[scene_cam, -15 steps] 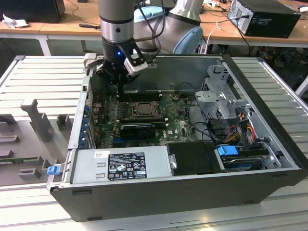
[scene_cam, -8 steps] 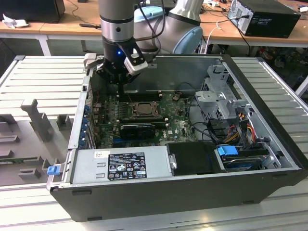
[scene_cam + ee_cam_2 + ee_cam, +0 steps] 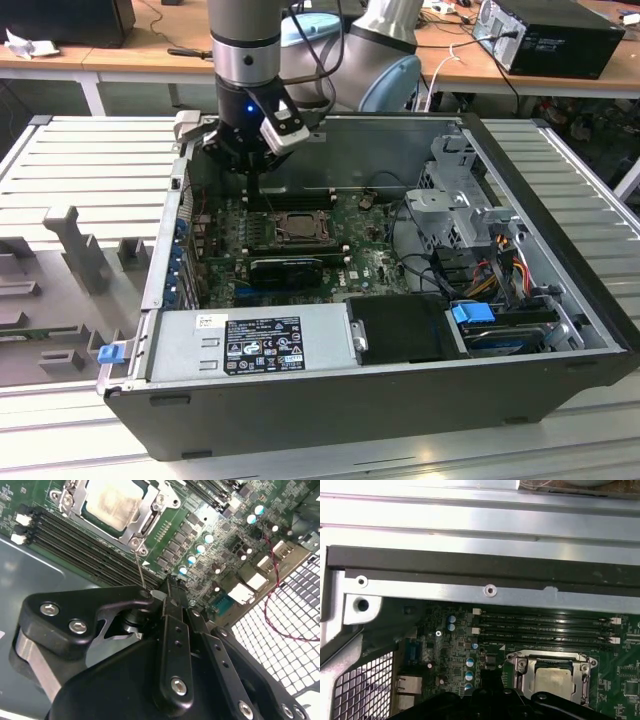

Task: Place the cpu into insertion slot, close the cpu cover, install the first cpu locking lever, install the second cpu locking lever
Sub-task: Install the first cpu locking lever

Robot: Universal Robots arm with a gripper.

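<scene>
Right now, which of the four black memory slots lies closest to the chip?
The slot bordering the socket's metal frame; the other three lie between it and the case wall.

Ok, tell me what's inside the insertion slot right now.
The cpu sits in the insertion slot, its dull silver top showing through the window of the cpu cover, which lies flat around it. The pin field underneath is hidden by the chip.
</scene>
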